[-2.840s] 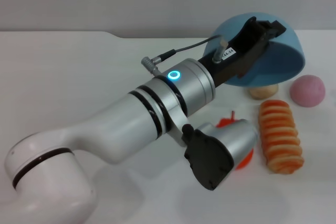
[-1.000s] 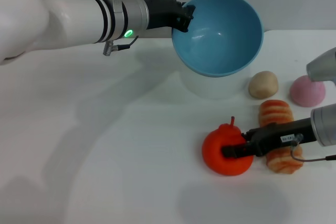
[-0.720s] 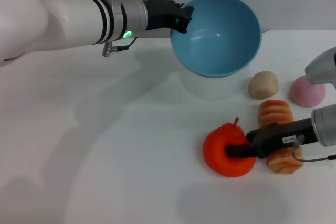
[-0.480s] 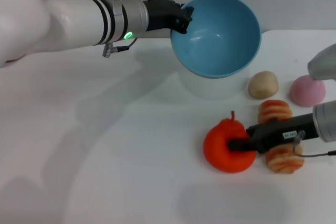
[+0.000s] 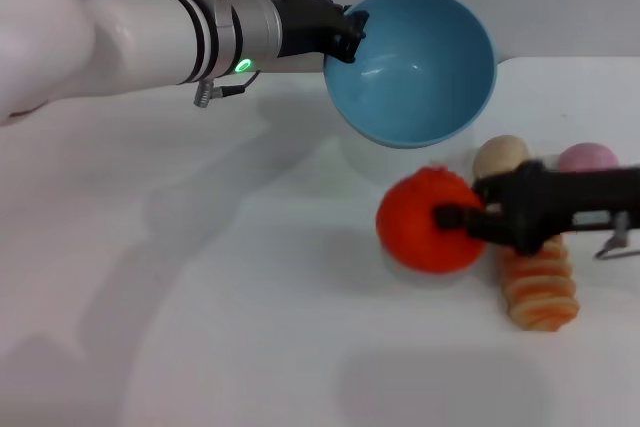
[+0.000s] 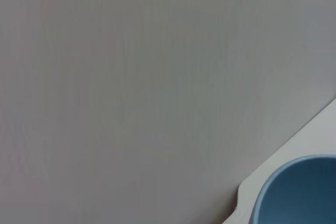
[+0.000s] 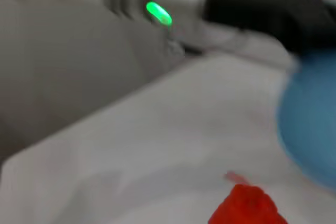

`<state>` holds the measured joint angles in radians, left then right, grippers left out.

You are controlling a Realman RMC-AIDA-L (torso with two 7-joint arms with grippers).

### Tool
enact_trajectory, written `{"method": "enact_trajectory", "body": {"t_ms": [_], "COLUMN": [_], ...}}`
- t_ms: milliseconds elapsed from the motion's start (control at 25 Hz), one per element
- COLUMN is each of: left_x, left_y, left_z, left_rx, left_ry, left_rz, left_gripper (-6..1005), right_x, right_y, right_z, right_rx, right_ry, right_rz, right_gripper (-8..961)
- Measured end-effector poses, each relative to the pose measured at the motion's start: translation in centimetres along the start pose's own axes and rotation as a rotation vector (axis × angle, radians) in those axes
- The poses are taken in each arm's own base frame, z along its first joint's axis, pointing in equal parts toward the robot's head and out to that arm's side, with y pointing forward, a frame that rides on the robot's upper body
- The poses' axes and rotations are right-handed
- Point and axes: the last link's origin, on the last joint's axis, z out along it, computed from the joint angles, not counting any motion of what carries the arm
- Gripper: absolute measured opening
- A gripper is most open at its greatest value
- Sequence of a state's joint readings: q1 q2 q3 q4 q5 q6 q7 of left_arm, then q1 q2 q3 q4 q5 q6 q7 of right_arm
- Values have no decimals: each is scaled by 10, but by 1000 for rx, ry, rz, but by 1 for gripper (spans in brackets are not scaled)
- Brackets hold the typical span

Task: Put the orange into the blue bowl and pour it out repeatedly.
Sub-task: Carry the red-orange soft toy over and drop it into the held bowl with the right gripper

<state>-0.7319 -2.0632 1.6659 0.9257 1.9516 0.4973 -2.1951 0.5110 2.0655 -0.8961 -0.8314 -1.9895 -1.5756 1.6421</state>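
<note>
The light-blue bowl (image 5: 412,65) hangs above the table at the back, tilted with its opening toward me. My left gripper (image 5: 345,32) is shut on the bowl's left rim. A part of the bowl's rim shows in the left wrist view (image 6: 299,190). The red-orange orange (image 5: 428,221) is lifted off the table, below and in front of the bowl. My right gripper (image 5: 462,217) is shut on the orange from its right side. The orange also shows in the right wrist view (image 7: 249,207), with the bowl (image 7: 310,124) beyond it.
A striped orange-and-cream bread roll (image 5: 540,287) lies on the white table (image 5: 230,327) under my right arm. A tan round bun (image 5: 500,155) and a pink ball (image 5: 588,157) sit behind the right arm. The left arm (image 5: 130,37) spans the back left.
My right gripper has lifted the orange off the table, up and toward the bowl. The bowl and left arm have moved as well.
</note>
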Motion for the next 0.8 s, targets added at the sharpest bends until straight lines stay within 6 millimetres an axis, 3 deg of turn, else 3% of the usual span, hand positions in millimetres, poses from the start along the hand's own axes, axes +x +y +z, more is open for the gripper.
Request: {"method": "enact_trajectory", "body": {"t_ms": [160, 320, 360, 440, 640, 800], "left_x": [-1, -1, -3, -4, -9, -10], "left_y": [0, 16, 31, 35, 48, 49], "left_z": [1, 2, 5, 6, 8, 8], "left_rx": [4, -44, -73, -80, -114, -115], "left_ry": [-20, -48, -73, -87, -117, -112], "left_rz": [39, 109, 164, 172, 184, 176], "left_gripper": [0, 0, 0, 0, 0, -1], "right_x": [-26, -48, -50, -52, -42, -29], "right_y": [14, 22, 23, 20, 2, -12], "right_z": [-30, -59, -63, -70, -64, -49], "right_rx": [-8, 37, 41, 65, 140, 173], "right_ry": [-109, -261, -282, -317, -338, -291], "right_rz": [-119, -202, -213, -225, -134, -61], "right_gripper": [180, 164, 158, 144, 80, 51]}}
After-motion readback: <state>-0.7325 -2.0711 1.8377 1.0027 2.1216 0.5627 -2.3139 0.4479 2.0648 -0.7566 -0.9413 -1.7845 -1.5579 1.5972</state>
